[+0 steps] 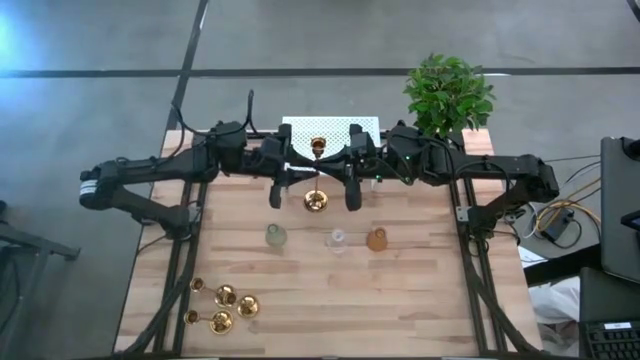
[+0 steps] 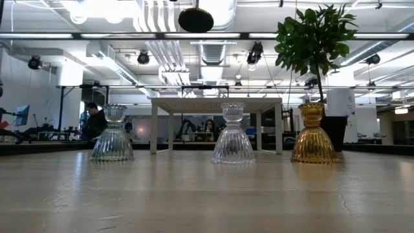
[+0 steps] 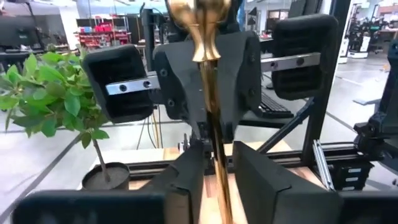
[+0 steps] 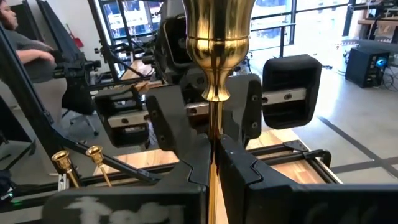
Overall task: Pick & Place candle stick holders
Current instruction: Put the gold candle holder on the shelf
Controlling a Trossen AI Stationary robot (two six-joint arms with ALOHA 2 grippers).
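One gold candle stick holder [image 1: 317,175] stands upright in the air over the table's far middle, cup [image 1: 318,147] up, round base [image 1: 316,201] down. My right gripper [image 4: 214,158] comes level from the right and is shut on its stem. My left gripper [image 3: 217,168] comes level from the left. Its fingers stand open and close on either side of the stem [image 3: 216,155], with a sliver of gap showing. Several more gold candle stick holders [image 1: 222,305] stand on the table at the near left. The low view shows neither gripper. My right gripper pinches the thin stem [image 4: 215,127] a little way below the top cup between its two fingers. The fingers lie level, across the stem, coming from the table's right side. The holder stands upright in the hold, lifted clear of the table.
Three ribbed glass holders stand in a row mid-table: a greenish one [image 1: 275,236], a clear one [image 1: 337,240] and an amber one [image 1: 377,239]. A white perforated stand [image 1: 345,127] and a potted plant [image 1: 447,95] are at the far edge. People sit beyond the table [image 2: 95,120].
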